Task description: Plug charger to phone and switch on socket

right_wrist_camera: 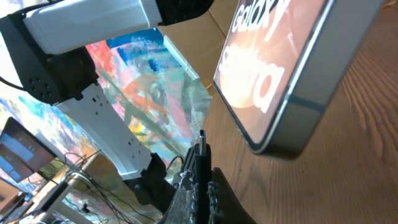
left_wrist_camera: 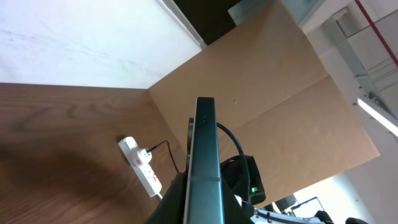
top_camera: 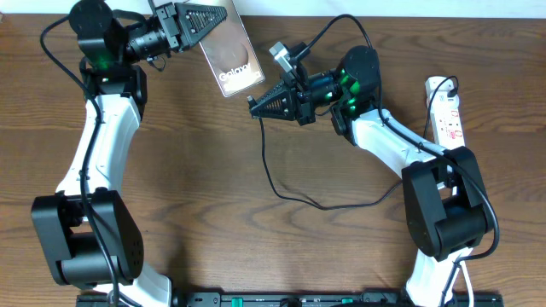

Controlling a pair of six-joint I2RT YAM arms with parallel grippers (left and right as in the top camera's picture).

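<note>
1. Overhead view: on a brown wooden table (top_camera: 256,256), the left gripper (top_camera: 209,19) sits at the top of the frame, left of centre. It is clamped on one end of the phone (top_camera: 232,55). The phone's glossy screen faces up, with white lettering at its lower end. Just right of that, the right gripper (top_camera: 258,104) pinches the plug end of the charger (top_camera: 324,207). The tip is close to the phone's lettered end but apart from it. The thin black cable loops down through the middle of the frame. The socket (top_camera: 445,109), a white strip, lies at the right edge.
2. Left wrist view: the phone (left_wrist_camera: 205,162) shows edge-on, rising from the bottom centre, held between the fingers. The socket (left_wrist_camera: 142,165) lies on the table at lower left with a white plug in it.
3. Right wrist view: the closed fingers (right_wrist_camera: 186,199) at bottom centre grip the charger's plug tip (right_wrist_camera: 202,148), which points upward. The phone (right_wrist_camera: 292,74) fills the upper right, its lettering large. A gap shows between the tip and the phone's edge.
</note>
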